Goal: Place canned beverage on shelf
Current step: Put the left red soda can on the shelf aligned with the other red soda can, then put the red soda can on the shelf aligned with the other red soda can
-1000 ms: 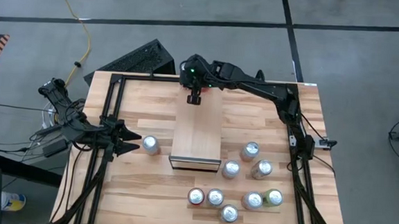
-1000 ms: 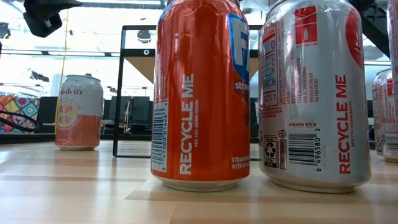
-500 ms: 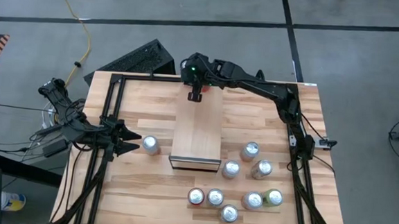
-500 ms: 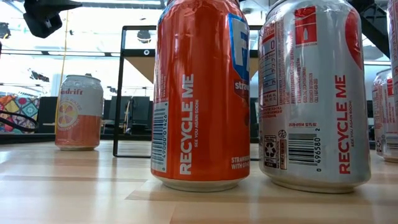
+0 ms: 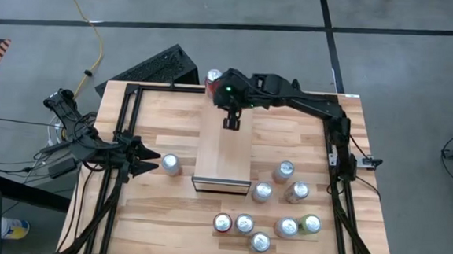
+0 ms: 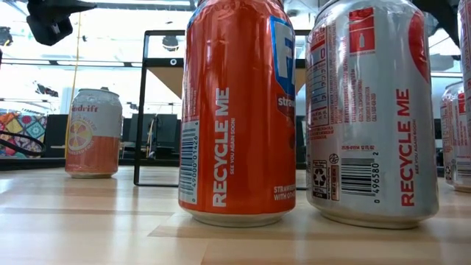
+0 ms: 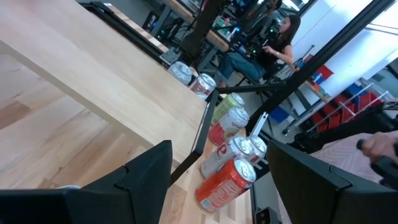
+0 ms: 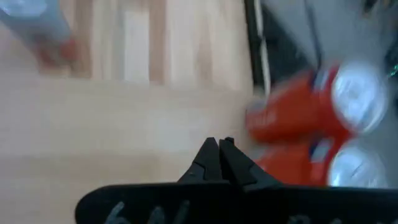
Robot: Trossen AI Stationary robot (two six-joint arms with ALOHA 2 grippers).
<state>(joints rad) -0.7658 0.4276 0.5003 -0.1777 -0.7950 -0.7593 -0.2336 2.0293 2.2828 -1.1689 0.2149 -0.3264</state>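
Nearest can: a lone silver-topped can [image 5: 170, 164] stood upright on the worktop [image 5: 164, 115], just beside the shelf [image 5: 223, 154] on the left arm's side, near the shelf's dark front end.
Can's axis: vertical, so its round side faced any level approach.
Shelf's axis: it ran lengthwise from its dark front end away to the worktop's far edge, with its light top bare along most of its length.
Left end effector [image 5: 156, 162]: fingers apart and nothing between them; it hung high on the far side of the lone can from the shelf, well above the can's top, and pointed toward the shelf.
Key relation: the can lay well below the level of the left end effector, between it and the shelf, so the arm would have to come down to put the open fingers around the can.
Nearer arm: the left, by a wide margin.
Right end effector [image 5: 231, 124]: fingers pressed together, empty, hanging over the far half of the shelf, well apart from the lone can.
Red can [image 5: 214, 77]: upright at the shelf's far end; whether it rested on the shelf or on the worktop behind it could not be told.
Other cans [image 5: 263, 191]: a loose group stood on the right arm's side of the shelf and in front of its dark end.
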